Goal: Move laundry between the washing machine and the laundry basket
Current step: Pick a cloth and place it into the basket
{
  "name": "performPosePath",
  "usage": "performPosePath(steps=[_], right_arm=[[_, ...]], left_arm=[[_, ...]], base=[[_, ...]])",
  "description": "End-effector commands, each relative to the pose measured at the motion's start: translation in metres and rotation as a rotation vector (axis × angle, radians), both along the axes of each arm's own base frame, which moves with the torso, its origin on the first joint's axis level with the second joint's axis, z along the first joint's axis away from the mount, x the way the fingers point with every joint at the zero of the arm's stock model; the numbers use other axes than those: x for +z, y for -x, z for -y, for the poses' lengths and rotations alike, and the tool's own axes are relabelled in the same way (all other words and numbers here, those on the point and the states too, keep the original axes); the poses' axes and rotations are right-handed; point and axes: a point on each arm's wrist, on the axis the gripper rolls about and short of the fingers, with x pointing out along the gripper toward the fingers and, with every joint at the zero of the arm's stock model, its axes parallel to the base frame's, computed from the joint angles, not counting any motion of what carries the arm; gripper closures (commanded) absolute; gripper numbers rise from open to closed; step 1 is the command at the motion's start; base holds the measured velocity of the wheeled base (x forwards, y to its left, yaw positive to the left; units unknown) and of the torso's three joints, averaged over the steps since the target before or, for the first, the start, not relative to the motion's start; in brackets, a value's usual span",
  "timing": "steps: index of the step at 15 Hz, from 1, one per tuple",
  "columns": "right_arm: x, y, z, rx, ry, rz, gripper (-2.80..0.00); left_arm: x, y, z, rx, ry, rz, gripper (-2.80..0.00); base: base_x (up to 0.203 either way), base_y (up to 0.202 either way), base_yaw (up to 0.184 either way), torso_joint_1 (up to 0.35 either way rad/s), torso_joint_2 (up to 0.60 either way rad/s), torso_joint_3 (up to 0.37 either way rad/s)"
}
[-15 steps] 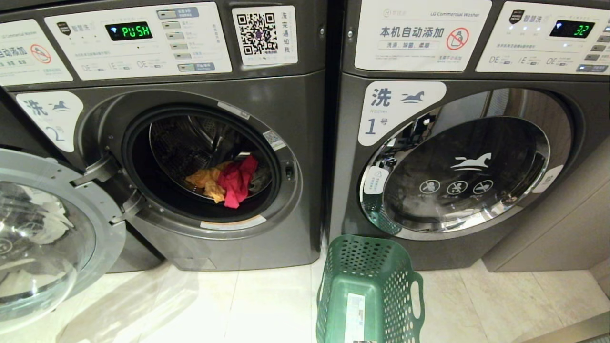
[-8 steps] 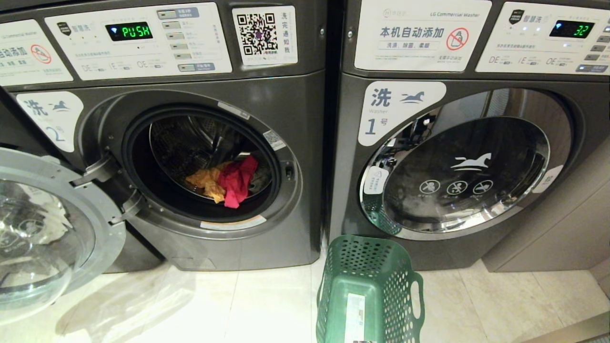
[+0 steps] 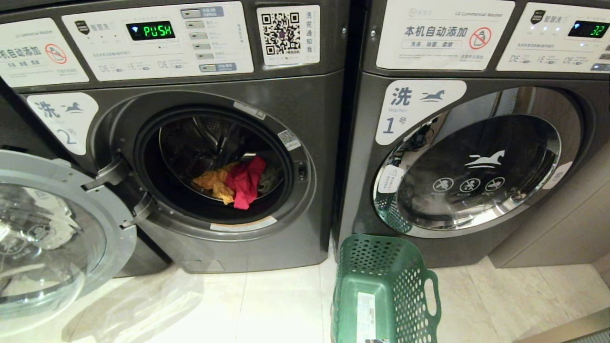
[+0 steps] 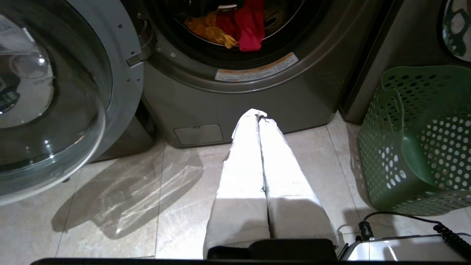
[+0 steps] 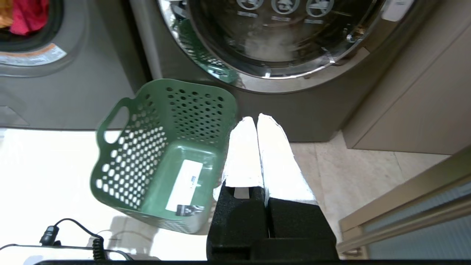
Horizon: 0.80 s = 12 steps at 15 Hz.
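Status: nothing transferred yet, as far as I can see.

Washing machine [image 3: 248, 143], the one labelled 2, has its door [image 3: 52, 238] swung fully open toward my left. Laundry is in the drum: red-pink garment [image 3: 245, 181] on top, draped toward the door opening, mustard yellow garment [image 3: 214, 183] just beside and partly under it. Something darker sits behind them in the drum; can't tell whether it's a third garment.

Laundry basket [image 3: 386, 286] stands on the floor [image 3: 267, 305] between the two machines, in front of the closed machine labelled 1 [image 3: 476, 162] and near its door. Inside I see only bare green plastic and the white sticker. No clothes in it.

My left gripper [image 4: 259, 116] is low, aimed at the base panel under the open drum, fingers pressed together, holding nothing. My right gripper [image 5: 257, 119] is just beside the basket's far rim, fingers also pressed together, empty. Neither shows in the head view.

Read: door-open step is done, load sits reachable near the lip. Everything else is left: open a gripper, reach into the drum, pinch the red-pink piece first since it lies on top, carry it to the basket, repeat for the yellow and whatever lies behind.

Risk: soft pieces are tangled, so one pull may drag two.
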Motion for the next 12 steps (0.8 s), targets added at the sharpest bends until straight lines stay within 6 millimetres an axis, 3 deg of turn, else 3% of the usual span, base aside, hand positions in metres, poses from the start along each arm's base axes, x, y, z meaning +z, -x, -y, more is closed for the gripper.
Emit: performPosePath(steps=[1, 12], right_arm=[[0.0001, -0.0001, 0.0000, -0.001, -0.006, -0.001, 0.00], [-0.0001, -0.0001, 0.0001, -0.003, 0.000, -0.002, 0.00]], left_arm=[[0.0001, -0.0002, 0.0000, 0.000, -0.001, -0.002, 0.00], [0.0001, -0.0001, 0.0000, 0.000, 0.001, -0.001, 0.00]], base=[[0.000, 0.196, 0.001, -0.002, 0.01, 0.005], [0.000, 0.197, -0.001, 0.004, 0.00, 0.001]])
